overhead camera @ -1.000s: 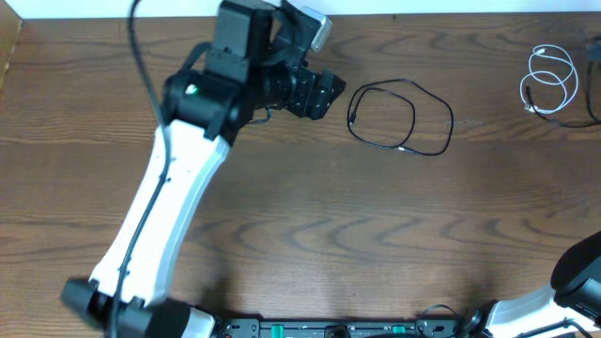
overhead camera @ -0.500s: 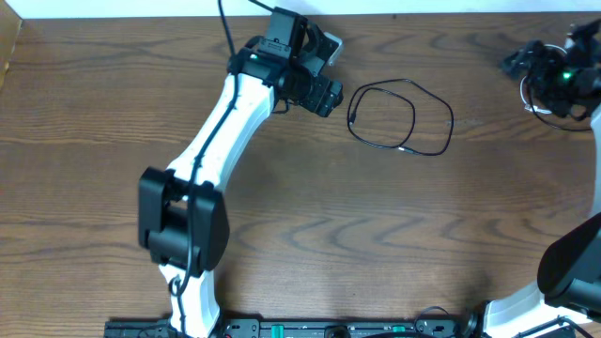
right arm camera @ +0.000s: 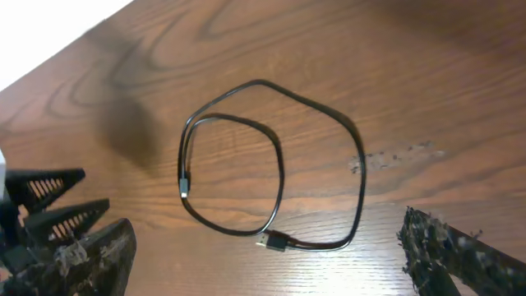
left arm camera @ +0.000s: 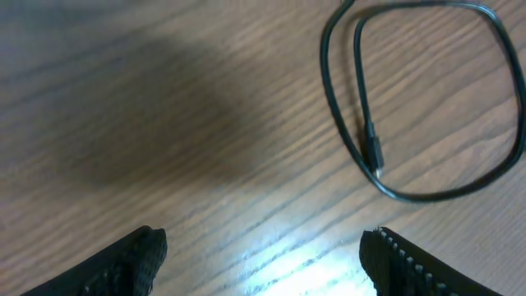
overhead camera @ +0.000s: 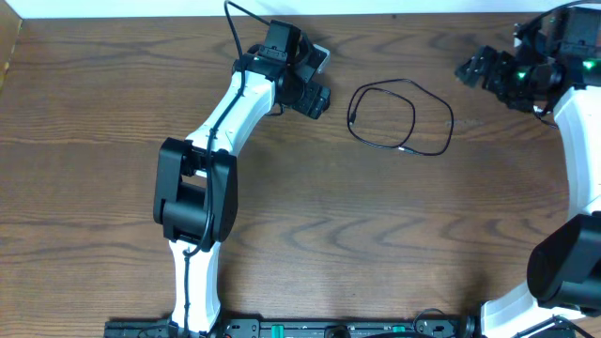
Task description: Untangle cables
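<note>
The black cable (overhead camera: 451, 120) lies in a loose double loop on the wooden table, both small plugs free. It shows at the upper right of the left wrist view (left arm camera: 328, 90) and in the middle of the right wrist view (right arm camera: 282, 168). My left gripper (overhead camera: 319, 98) is open and empty just left of the loop, its jaws (left arm camera: 263, 255) wide apart over bare wood. My right gripper (overhead camera: 477, 69) is open and empty to the right of the loop, its jaws (right arm camera: 267, 251) facing it. The white cable is hidden under the right arm.
The table's back edge meets a white wall (overhead camera: 423, 7) just behind both grippers. The left arm (overhead camera: 202, 169) stretches diagonally across the left half of the table. The left gripper's fingers also show at the left of the right wrist view (right arm camera: 49, 201).
The right arm has come in from the far right, covering the white cable, and its gripper has moved left toward the black loop. The left arm changed posture; its gripper stayed beside the loop.
</note>
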Controlling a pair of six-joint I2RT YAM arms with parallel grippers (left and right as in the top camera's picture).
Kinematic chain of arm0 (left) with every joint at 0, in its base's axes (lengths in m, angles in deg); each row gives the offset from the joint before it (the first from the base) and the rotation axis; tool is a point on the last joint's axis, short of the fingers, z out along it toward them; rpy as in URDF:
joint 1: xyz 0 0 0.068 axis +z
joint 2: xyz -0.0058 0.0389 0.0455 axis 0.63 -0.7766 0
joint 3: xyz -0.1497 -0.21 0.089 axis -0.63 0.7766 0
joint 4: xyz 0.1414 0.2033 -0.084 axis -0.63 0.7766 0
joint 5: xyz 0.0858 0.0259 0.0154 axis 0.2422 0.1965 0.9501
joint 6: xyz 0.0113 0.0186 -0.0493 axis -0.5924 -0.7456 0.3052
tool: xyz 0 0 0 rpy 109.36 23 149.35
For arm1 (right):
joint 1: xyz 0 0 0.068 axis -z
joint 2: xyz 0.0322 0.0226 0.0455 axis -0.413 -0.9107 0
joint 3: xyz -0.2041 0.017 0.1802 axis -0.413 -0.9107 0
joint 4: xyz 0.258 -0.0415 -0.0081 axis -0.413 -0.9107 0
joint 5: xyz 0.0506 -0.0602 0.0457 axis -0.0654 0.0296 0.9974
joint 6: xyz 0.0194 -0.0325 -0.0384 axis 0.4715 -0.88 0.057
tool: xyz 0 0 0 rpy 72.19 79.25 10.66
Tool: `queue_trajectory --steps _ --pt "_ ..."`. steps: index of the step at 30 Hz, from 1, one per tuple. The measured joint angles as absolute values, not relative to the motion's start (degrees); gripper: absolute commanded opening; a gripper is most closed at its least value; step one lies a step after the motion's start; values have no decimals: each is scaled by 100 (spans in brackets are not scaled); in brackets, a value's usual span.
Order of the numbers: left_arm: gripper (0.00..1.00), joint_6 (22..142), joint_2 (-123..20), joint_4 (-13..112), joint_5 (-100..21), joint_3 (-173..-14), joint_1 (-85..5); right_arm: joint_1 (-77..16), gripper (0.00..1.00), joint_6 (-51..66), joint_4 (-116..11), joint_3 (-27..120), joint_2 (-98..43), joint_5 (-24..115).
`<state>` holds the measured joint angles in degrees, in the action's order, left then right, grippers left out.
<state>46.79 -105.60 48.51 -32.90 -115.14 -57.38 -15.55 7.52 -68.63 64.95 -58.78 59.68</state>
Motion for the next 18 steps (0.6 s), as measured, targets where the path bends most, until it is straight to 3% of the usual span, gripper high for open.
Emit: queue_trajectory --steps 18 --pt "81 4662 -11266 4021 -3401 -11514 -5902 -1756 99 706 -7162 6495 -5878 5846"
